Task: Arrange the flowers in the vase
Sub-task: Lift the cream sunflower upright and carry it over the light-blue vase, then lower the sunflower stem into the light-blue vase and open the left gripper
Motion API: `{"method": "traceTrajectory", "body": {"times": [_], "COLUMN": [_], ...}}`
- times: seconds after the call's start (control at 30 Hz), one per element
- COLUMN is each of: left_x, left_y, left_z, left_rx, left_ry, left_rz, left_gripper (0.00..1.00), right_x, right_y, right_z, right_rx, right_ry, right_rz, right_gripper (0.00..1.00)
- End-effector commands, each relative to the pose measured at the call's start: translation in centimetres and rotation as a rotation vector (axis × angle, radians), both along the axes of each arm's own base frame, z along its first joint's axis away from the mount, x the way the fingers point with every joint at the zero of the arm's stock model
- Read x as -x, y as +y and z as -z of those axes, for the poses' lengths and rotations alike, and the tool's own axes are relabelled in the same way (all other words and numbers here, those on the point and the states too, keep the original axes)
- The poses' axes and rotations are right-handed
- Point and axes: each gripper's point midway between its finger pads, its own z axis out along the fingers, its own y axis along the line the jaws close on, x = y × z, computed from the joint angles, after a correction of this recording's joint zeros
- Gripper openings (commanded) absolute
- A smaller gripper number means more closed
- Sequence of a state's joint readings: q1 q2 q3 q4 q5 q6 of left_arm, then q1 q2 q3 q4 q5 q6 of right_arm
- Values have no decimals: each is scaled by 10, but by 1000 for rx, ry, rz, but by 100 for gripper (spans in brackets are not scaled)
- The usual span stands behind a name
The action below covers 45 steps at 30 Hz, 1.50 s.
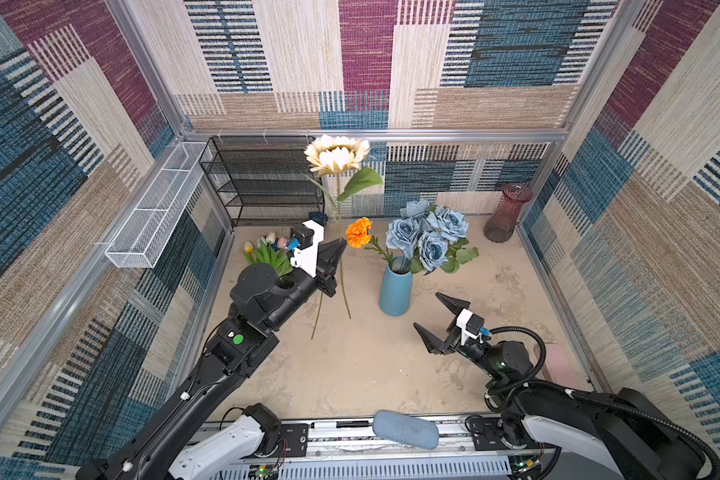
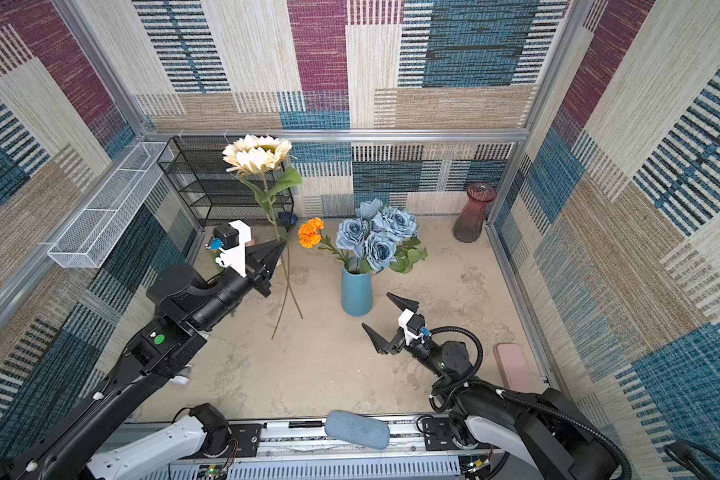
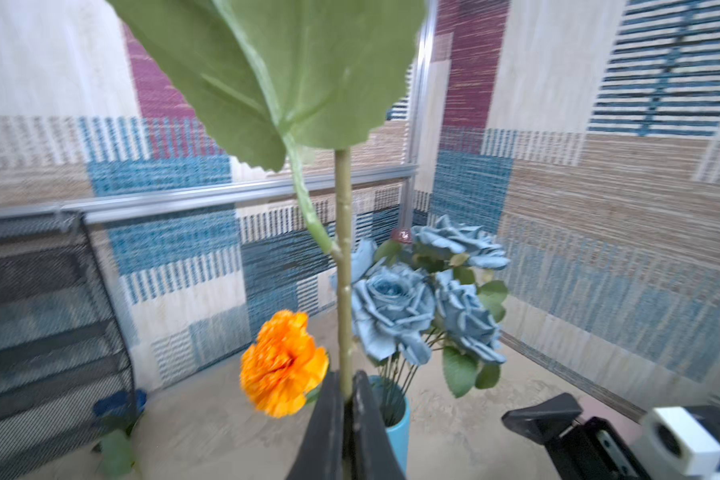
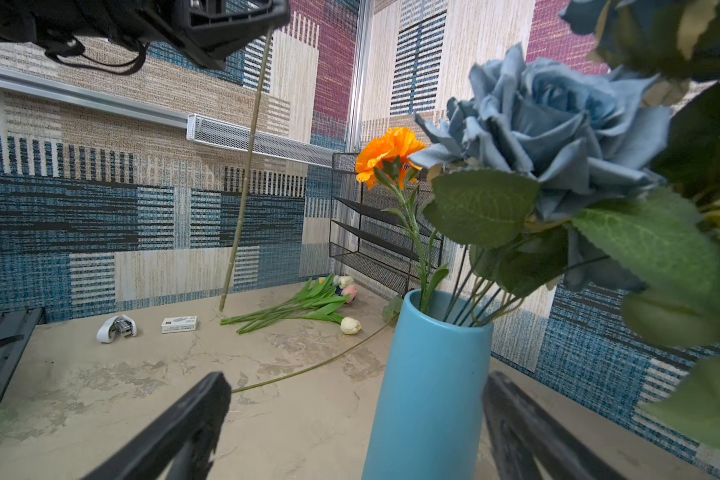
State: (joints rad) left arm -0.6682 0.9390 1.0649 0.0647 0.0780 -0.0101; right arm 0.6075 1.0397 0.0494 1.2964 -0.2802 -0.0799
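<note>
Left claw (image 1: 341, 244) clamped on the sunflower (image 1: 336, 153) stem; flower upright, stem hanging left of the vase (image 1: 395, 291), apart from it. Vase holds roses (image 1: 429, 235) and marigold (image 1: 359, 232). Right claw (image 1: 427, 311) wide open, empty, near the vase's right. Tulips (image 1: 267, 251) lie on the worktop (image 1: 371, 365), back left; dark rose (image 2: 287, 218) beside them.
</note>
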Motion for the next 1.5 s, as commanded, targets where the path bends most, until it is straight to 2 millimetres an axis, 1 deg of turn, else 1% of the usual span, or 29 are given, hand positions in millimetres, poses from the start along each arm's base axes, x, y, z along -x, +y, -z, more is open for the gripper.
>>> {"method": "traceTrajectory", "body": {"times": [0.0,0.07,0.1,0.17,0.3,0.5,0.6,0.67,0.77,0.9,1.0,1.07,1.1,1.13,1.33,1.47], "left_x": [16,13,10,6,-9,-19,-23,-31,-41,-57,-63,-66,-69,-70,-75,-74], "left_y": [-36,-49,-54,-60,-64,-72,-78,-80,-87,-98,-102,-103,-104,-102,-104,-101], "left_z": [-23,-22,-22,-29,-38,-62,-68,-67,-62,-47,-38,-30,-22,-22,7,14], "left_rx": [0,8,19,54,60,103,105,106,89,57,44,33,25,44,34,34], "left_ry": [-152,-164,-173,-209,-252,-318,-337,-344,-350,-330,-316,-300,-282,-290,-229,-208], "left_rz": [132,161,165,168,122,109,111,88,73,54,51,44,36,26,24,19], "left_gripper": [0,0,0,0,0,0,0,0,0,0,0,0,0,0,0,0], "right_x": [0,-1,-2,-4,-5,-6,-6,-5,-6,-6,-5,-6,-5,-5,-5,-6], "right_y": [2,3,4,5,5,5,4,4,4,5,5,4,4,4,4,5], "right_z": [-3,-1,0,2,3,4,4,4,4,5,4,4,4,3,3,4], "right_rx": [-13,-10,-8,-1,1,1,1,0,1,2,3,5,5,3,5,7], "right_ry": [-5,0,4,11,15,17,18,16,16,18,16,15,12,11,11,14], "right_rz": [-12,-13,-14,-13,-7,-5,-1,-4,-1,-8,-7,-2,-1,-1,-2,-4], "right_gripper": [98,98,98,98,98,98,98,98,98,98,98,98,98,98,98,98]}}
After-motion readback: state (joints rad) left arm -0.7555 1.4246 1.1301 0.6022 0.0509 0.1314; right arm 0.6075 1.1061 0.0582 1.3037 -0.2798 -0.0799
